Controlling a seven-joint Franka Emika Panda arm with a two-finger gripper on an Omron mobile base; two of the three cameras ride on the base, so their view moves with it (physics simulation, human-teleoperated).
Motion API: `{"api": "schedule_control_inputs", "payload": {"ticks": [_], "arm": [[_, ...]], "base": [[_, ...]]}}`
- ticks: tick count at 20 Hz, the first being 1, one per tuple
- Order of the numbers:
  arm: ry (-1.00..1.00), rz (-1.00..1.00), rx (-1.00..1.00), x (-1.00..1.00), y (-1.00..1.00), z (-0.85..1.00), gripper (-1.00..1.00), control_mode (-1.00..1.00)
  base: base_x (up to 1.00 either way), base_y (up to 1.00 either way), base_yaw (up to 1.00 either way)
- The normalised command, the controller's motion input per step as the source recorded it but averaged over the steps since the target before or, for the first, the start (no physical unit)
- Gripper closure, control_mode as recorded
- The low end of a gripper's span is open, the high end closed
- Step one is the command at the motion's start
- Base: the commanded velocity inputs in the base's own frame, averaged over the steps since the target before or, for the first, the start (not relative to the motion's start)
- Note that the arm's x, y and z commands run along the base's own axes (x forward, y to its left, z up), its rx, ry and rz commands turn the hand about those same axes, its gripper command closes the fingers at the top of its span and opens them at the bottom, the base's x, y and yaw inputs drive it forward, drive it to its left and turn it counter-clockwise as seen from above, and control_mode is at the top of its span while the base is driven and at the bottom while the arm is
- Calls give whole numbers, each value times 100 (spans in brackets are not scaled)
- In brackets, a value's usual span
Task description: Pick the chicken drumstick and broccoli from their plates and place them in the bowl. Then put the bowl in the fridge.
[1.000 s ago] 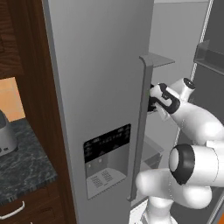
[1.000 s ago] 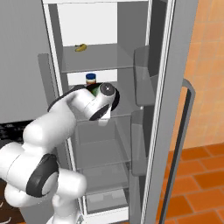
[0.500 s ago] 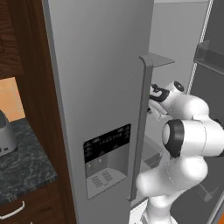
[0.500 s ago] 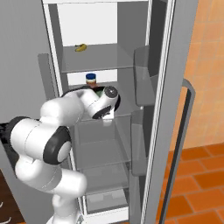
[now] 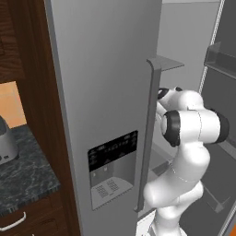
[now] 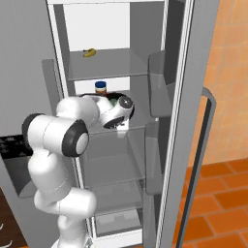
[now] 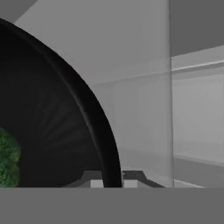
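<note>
- The fridge stands open in the right base view, its right door swung wide toward the tiled wall.
- In the left base view the closed left door with its black dispenser panel and long handle stands to the left of the arm.
- The arm reaches into the fridge, with the hand at the middle glass shelf.
- The bowl, black and glossy, sits on that shelf; the wrist hides most of it in the right base view.
- The gripper is clamped on the bowl's rim, one fingertip on each side of the black edge, as the hand view shows.
- The broccoli lies inside the bowl, green at the left edge of the hand view.
- The drumstick's place cannot be told.
- A jar with a blue lid stands on the same shelf, just left of the bowl and behind the arm.
- A small yellow item lies on the shelf above.
- A dark stone counter lies far left of the fridge.
</note>
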Motion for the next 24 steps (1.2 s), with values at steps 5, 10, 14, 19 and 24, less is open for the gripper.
{"api": "schedule_control_inputs", "payload": {"ticks": [5, 10, 14, 19, 24], "arm": [[-2, 1, -1, 31, 2, -14, -100, -100], [-28, 3, -6, -11, 14, 22, -100, -100], [-29, 0, -9, -50, 26, 17, -100, -100], [-25, 0, -7, -77, 10, 37, -100, -100], [-6, 0, -5, -69, -5, 97, -100, -100]], "base": [[0, 0, 0], [0, 0, 0], [0, 0, 0], [0, 0, 0], [0, 0, 0]]}}
